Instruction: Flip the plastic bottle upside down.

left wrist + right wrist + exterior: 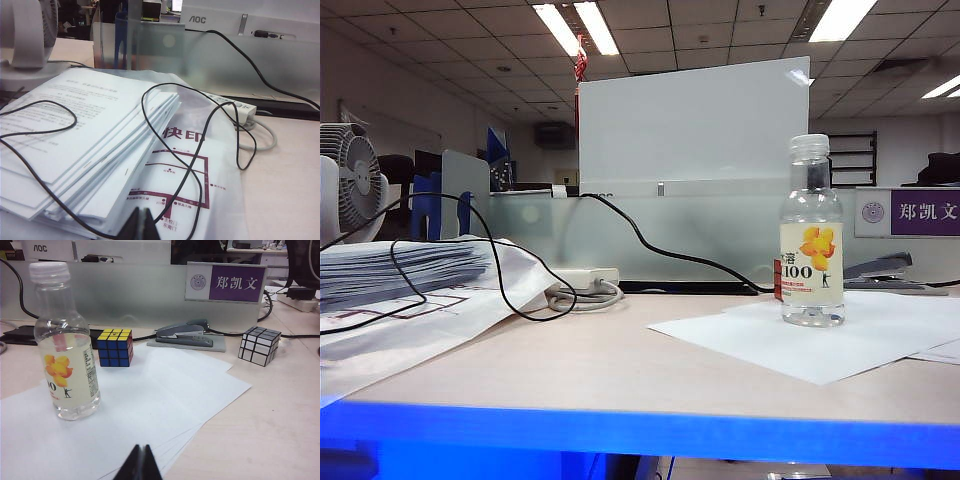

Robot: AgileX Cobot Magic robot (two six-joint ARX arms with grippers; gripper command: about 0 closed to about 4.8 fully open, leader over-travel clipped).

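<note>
The plastic bottle (812,235) stands upright, cap on top, on white paper sheets (790,345) at the right of the table; its label shows orange fruit and "100". In the right wrist view the bottle (65,347) stands well ahead of my right gripper (141,450), which is shut with nothing between its fingers and hangs over the paper (145,405). My left gripper (140,212) is shut and empty, above a printed plastic bag (190,175) beside a paper stack (75,145). Neither gripper shows in the exterior view.
Black cables (165,130) loop over the paper stack and bag; a power strip (240,107) lies beyond. Behind the bottle sit a coloured cube (115,346), a stapler (185,334), a mirror cube (259,345) and a frosted partition (680,235). A fan (350,180) stands far left.
</note>
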